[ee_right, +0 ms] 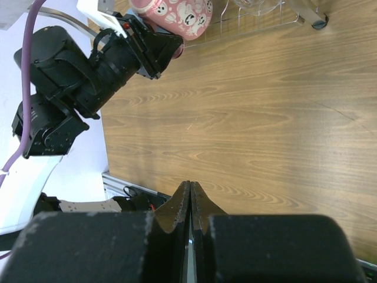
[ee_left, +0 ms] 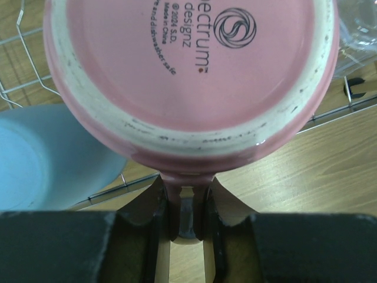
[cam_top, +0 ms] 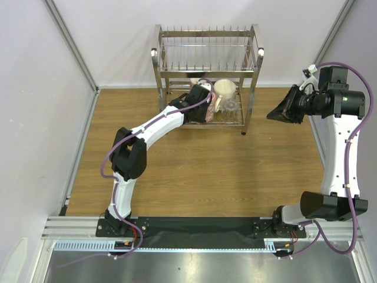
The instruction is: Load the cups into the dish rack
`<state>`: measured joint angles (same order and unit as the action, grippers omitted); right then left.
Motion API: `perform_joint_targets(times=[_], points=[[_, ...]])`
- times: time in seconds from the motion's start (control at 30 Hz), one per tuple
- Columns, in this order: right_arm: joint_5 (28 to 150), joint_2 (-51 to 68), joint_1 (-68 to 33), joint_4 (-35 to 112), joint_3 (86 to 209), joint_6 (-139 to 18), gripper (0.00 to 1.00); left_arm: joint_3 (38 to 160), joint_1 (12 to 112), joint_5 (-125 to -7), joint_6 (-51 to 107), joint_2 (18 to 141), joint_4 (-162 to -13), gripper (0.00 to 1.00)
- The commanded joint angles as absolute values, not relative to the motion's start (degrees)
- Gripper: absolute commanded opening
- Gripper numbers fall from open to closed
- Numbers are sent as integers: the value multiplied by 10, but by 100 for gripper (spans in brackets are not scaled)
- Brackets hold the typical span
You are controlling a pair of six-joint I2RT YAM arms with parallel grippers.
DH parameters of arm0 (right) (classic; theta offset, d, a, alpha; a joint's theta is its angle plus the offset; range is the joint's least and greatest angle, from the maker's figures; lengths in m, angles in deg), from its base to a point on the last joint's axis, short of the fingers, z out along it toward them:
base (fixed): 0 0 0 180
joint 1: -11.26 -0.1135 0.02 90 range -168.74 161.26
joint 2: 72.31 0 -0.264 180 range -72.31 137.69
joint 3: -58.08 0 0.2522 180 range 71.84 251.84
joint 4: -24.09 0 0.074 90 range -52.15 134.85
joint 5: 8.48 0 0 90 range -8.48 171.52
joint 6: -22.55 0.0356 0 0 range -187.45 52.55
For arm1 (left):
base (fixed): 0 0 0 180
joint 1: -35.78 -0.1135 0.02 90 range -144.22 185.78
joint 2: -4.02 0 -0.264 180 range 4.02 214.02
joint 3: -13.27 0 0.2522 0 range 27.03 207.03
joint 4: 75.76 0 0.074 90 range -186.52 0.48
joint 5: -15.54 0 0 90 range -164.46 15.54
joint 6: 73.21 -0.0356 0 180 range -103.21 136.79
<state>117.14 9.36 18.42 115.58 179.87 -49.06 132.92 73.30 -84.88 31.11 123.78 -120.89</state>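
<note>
Wooden table (cam_top: 206, 171): overhead, your left gripper (ee_left: 186, 196) largely hides the pink mug (ee_left: 188, 71); its wrist view shows it pinching the mug's handle. Right gripper (ee_right: 189, 203) pressed together.

The pink ceramic mug (ee_left: 188, 65) has its handle between the fingers (ee_left: 160, 224) of the left gripper (ee_left: 187, 197). A light blue cup (ee_left: 41, 159) lies left of them, and a clear glass tumbler (ee_left: 360, 23) lies ahead to the right.

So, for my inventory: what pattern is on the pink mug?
Small white faces across the pink mug; clearest in right wrist view.
</note>
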Motion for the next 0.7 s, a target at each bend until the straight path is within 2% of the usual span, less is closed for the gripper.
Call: perform_joint_targets(times=[0.0,0.67], points=[[1176,76,187,1247,1800,-488,5,1367,726,-870,307,1226,-1129,0],[1177,60,186,1247,1771,-486,4,1353,726,-926,292,1254,-1066,0]])
